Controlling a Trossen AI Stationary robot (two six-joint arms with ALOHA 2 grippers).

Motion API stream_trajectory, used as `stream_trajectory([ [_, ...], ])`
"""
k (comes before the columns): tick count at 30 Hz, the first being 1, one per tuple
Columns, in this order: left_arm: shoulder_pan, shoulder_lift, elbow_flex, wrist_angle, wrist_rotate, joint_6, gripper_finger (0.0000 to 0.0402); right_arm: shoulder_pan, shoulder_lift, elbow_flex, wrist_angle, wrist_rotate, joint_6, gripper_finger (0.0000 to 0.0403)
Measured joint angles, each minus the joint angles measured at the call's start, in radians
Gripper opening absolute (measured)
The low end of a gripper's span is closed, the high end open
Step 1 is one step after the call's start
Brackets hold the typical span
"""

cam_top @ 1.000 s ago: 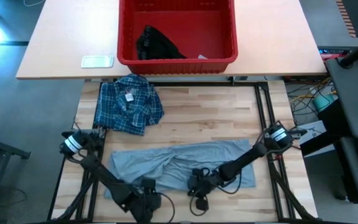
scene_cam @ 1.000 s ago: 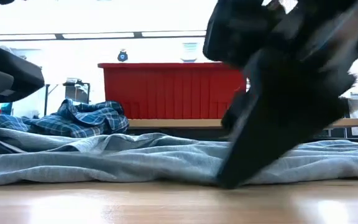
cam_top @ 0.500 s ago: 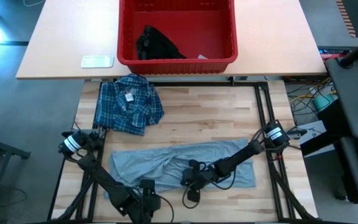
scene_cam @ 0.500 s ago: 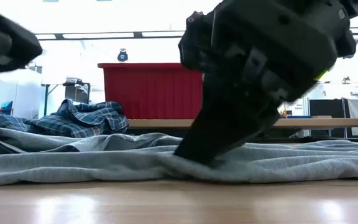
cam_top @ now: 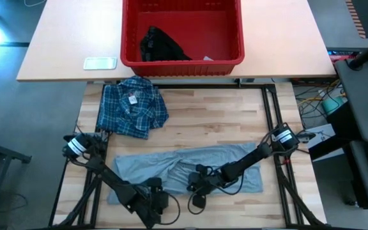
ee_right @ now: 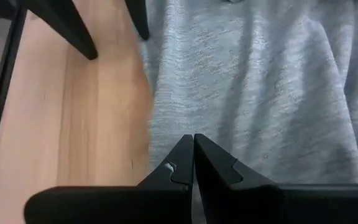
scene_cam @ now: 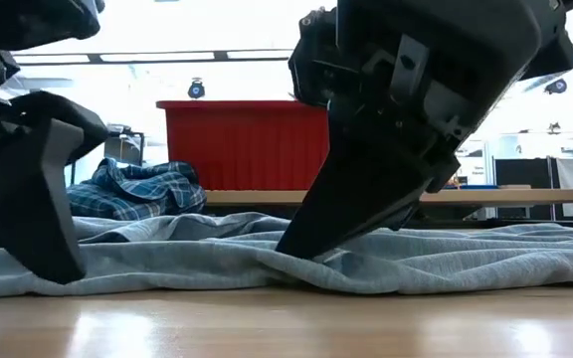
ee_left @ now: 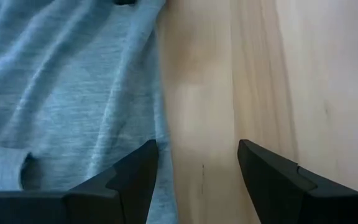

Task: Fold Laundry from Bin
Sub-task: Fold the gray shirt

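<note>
- The grey T-shirt (cam_top: 184,167) is spread flat and wrinkled along the near part of the wooden counter (cam_top: 216,118).
- The right gripper (cam_top: 195,185) is lowered onto the near middle of the T-shirt; its fingers (ee_right: 194,158) are pressed together, tips on the grey cloth. Whether cloth is pinched between them cannot be told.
- The left gripper (cam_top: 160,200) is set low at the near edge of the T-shirt, to the left of the right gripper; its fingers (ee_left: 135,171) are spread, one over the cloth's edge, the other over bare wood, with nothing held.
- The plaid shirt (cam_top: 131,107) is bunched at the far left of the counter, apart from the T-shirt.
- The red bin (cam_top: 182,62) is placed on the paler table beyond the counter; a black garment (cam_top: 160,45) is left inside it, toward its left side.
- A small pale flat object (cam_top: 99,62) is laid left of the bin.
</note>
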Motion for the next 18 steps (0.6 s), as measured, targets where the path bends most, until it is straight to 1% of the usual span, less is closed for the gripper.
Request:
stream_trajectory([
  [3, -0.013, -0.004, -0.031, 0.028, 0.027, -0.017, 0.0210, -0.006, 0.000, 0.000, -0.016, -0.001, 0.013, 0.0009],
  [8, -0.059, -0.007, -0.058, 0.025, 0.029, -0.051, 0.0210, -0.011, -0.025, 0.004, -0.033, -0.026, 0.015, 0.0009],
  [11, -0.079, -0.006, -0.037, 0.006, 0.050, -0.037, 0.0210, -0.012, -0.037, 0.011, -0.008, -0.011, 0.005, 0.0009],
  [13, -0.085, -0.004, -0.018, -0.002, 0.072, -0.015, 0.0210, -0.018, -0.022, 0.010, -0.011, 0.005, -0.007, 0.0009],
  [18, -0.087, 0.001, 0.018, -0.011, 0.112, 0.007, 0.0210, -0.040, 0.006, 0.001, -0.080, 0.019, -0.005, 0.0009],
])
